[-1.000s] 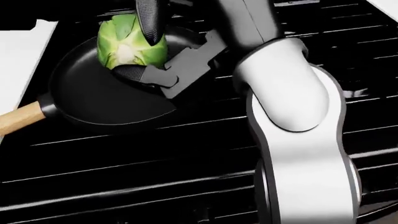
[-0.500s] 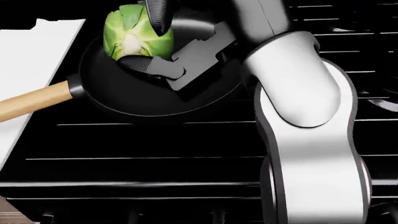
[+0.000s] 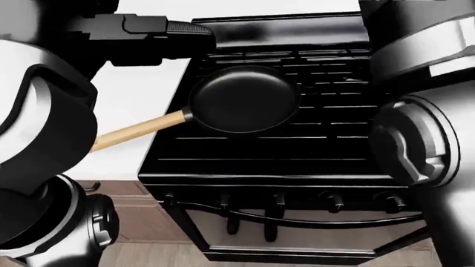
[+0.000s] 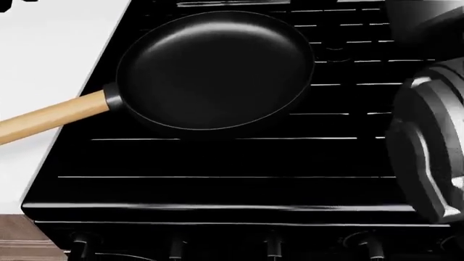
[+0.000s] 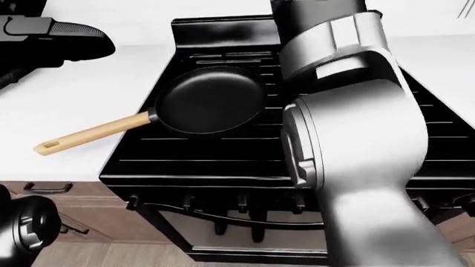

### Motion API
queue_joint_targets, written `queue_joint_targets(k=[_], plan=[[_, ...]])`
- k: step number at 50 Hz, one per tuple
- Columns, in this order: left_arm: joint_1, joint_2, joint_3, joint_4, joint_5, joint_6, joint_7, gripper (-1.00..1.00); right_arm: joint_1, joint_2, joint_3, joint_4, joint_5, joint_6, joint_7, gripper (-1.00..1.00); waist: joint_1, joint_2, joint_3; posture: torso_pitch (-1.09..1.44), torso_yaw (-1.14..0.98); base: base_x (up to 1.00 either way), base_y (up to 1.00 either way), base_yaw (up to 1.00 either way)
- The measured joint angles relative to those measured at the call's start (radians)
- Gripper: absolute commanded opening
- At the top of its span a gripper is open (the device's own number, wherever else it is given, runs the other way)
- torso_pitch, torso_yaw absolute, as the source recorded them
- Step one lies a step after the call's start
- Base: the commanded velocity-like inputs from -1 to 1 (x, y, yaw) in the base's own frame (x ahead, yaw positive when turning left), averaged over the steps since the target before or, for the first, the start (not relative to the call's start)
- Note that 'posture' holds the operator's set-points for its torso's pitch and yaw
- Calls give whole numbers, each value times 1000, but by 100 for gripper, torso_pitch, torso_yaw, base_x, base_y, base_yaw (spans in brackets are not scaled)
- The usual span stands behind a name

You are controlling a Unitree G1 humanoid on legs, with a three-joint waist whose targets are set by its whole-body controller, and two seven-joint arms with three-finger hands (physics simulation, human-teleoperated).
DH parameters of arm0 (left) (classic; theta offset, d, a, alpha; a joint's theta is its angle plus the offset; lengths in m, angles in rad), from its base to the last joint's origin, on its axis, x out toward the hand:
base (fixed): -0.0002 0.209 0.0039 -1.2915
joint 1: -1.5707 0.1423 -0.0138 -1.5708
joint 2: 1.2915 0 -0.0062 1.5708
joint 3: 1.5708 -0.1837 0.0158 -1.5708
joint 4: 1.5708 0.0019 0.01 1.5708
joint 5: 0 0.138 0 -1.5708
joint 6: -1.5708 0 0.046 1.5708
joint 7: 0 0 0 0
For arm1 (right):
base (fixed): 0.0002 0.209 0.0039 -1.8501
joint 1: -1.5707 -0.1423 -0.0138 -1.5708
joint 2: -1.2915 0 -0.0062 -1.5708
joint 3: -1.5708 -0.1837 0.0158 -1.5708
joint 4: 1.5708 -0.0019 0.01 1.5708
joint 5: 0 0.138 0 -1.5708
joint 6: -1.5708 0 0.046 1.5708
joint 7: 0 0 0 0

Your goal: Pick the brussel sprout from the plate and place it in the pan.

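White counter runs along the left of a black stove, with the pan sitting flat on the grates. Its wooden handle pokes out over the counter, so the bowl is wide open from above, which makes a handy drop target. Thing is, the pan looks empty, and I can't spot the brussel sprout or its plate in any view. The right arm fills the right side of the eye views with its hand out of shot. The left hand hangs over the counter at top left, but I honestly can't tell how wide its fingers are. So I'd guess the sprout isn't in the pan yet.
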Motion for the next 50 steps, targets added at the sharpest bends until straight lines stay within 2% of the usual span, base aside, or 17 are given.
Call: queue_joint_targets(k=[1, 3, 9, 14, 18, 21, 25, 28, 32, 40, 50], plan=[[-2, 4, 2, -3, -6, 0, 2, 100, -28, -9, -6, 104, -11, -47, -10, -100, -2, 0, 0, 0, 0, 0, 0, 0], [-6, 9, 10, -7, -13, -2, 9, 100, -43, -24, -5, 190, -43, -92, -20, -100, -3, 2, 4, 0, 0, 0, 0, 0], [-1, 16, 0, 3, -24, -11, 21, 100, -49, -25, -17, 227, -135, -91, -30, -100, -1, 12, 8, 0, 0, 0, 0, 0], [-2, 20, -2, -1, -36, -16, 21, 100, -25, 9, -24, 245, -210, -57, -17, -100, 0, 13, 6, 0, 0, 0, 0, 0], [-2, 25, 1, 0, -43, -23, 27, 100, 19, 54, -3, 246, -283, -16, 27, -100, 2, 12, 2, 0, 0, 0, 0, 0], [-2, 25, -4, 0, -45, -30, 28, 100, 47, 87, -16, 265, -318, 17, 55, -100, 6, 13, 4, 0, 0, 0, 0, 0], [1, 27, -5, 1, -50, -32, 29, 100, 59, 102, -21, 272, -355, 43, 75, -100, 10, 14, 10, 0, 0, 0, 0, 0], [2, 26, -8, 3, -51, -29, 35, 100, 72, 121, -1, 260, -401, 53, 103, -100, 8, 14, 6, 0, 0, 0, 0, 0], [1, 27, -11, -2, -56, -30, 37, 100, 96, 140, -13, 257, -432, 46, 115, -100, 9, 13, 1, 0, 0, 0, 0, 0], [2, 25, -13, -4, -53, -34, 40, 100, 164, 175, -32, 268, -460, 25, 80, -100, 12, 14, -3, 0, 0, 0, 0, 0], [6, 15, -20, -4, -38, -30, 27, 100, 166, 205, -62, 260, -449, -45, -48, -100, 13, 14, -5, 0, 0, 0, 0, 0]])
